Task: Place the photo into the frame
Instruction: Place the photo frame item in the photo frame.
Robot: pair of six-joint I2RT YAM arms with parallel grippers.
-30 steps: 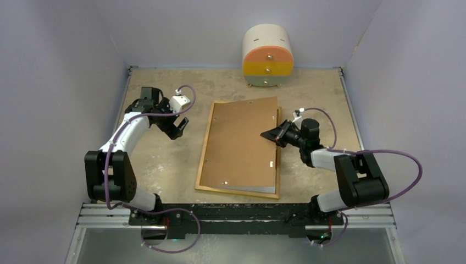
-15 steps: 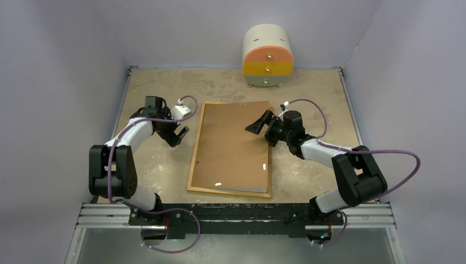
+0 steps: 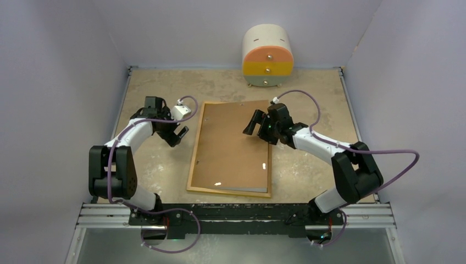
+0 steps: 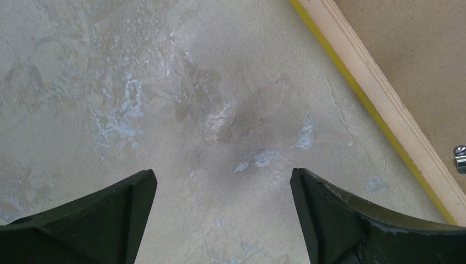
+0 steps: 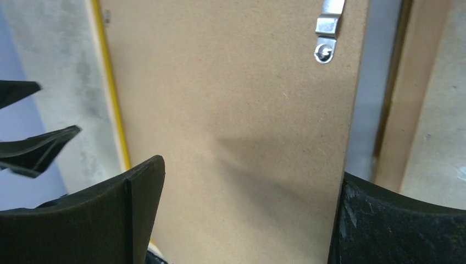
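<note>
The frame [image 3: 196, 147] lies face down in the middle of the table, light wood back up, with a yellow edge [image 4: 351, 82] showing. A brown backing board [image 3: 231, 146] lies on it, slightly askew. The photo is hidden. A pale grey strip [image 5: 379, 82] runs between the board and the frame's rail [image 5: 420, 82]; what it is I cannot tell. My right gripper [image 3: 257, 125] hovers open over the board's upper right part [image 5: 236, 82], holding nothing. My left gripper [image 3: 177, 132] is open over bare table, just left of the frame rail [image 4: 379, 93].
A small round-topped drawer unit [image 3: 267, 55] with orange, yellow and grey fronts stands at the back wall. Metal clips [image 5: 327, 33] sit on the board's edge. Grey walls close in the table on three sides. The left fingers [image 5: 33, 148] show in the right wrist view.
The frame and board slid left and turned a little. My right gripper opened, let go of the board's right edge and turned. The left gripper came down slightly.
</note>
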